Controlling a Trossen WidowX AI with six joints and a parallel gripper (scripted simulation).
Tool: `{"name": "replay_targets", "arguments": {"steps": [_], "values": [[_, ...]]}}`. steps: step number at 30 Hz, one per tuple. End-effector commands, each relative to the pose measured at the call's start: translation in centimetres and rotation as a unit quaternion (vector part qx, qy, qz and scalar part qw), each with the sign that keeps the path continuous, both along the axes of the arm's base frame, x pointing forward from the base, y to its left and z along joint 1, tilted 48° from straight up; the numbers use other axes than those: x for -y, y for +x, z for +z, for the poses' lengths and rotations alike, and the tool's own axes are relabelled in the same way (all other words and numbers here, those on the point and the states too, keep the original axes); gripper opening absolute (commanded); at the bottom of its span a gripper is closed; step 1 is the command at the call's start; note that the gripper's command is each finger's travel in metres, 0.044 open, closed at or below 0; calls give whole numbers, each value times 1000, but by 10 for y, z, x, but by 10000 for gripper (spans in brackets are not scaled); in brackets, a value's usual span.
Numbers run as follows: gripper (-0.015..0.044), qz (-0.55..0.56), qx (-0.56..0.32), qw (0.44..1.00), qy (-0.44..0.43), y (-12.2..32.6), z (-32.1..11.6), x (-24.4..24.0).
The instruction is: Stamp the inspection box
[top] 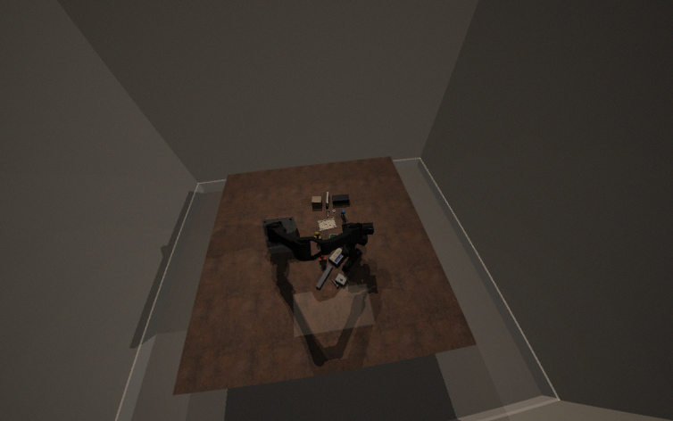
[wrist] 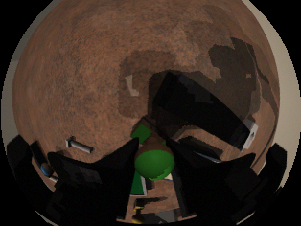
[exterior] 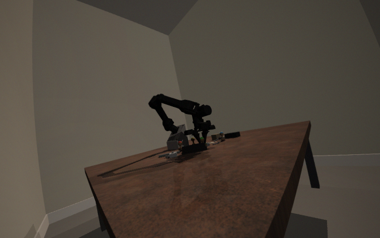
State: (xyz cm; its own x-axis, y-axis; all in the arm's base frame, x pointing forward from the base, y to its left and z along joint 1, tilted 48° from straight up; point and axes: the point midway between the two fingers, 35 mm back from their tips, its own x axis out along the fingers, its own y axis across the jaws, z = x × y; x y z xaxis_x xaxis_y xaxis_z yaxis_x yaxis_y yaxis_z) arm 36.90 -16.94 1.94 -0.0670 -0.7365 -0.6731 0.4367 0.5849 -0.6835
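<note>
- Stamp (exterior: pixel 201 139) (wrist: pixel 154 164), green-knobbed, held low just beside the black block (top: pixel 352 260) (exterior: pixel 194 148) (wrist: pixel 203 107).
- End effector (top: pixel 354 245) (exterior: pixel 203 140) (wrist: pixel 151 141) clenched on it from both sides.
- Green pad (top: pixel 333 235) (wrist: pixel 138 184) near the block, on the side toward the pale card (top: pixel 327 225); card farther off.
- Probably at a lowering step, more like setting down than inking; cannot tell contact, nor any print.
- Next, by judgement: settle the base flat on the tabletop (top: pixel 397 297) (exterior: pixel 238 179) (wrist: pixel 81 72) before loosening, then rise straight, avoiding a tip against the block. If instead inking, press evenly and lift.
</note>
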Motion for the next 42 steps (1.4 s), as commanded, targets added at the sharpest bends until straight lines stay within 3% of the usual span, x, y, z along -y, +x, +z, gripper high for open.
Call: {"name": "replay_targets", "arguments": {"steps": [1,9,13,20,42], "values": [[53,1,0,1000,0,0,0,-1],[263,1,0,1000,0,0,0,-1],[268,1,0,1000,1,3,7,-9],[268,3,-2,1000,1,8,75,-85],[268,4,-4,1000,-1,8,78,-87]]}}
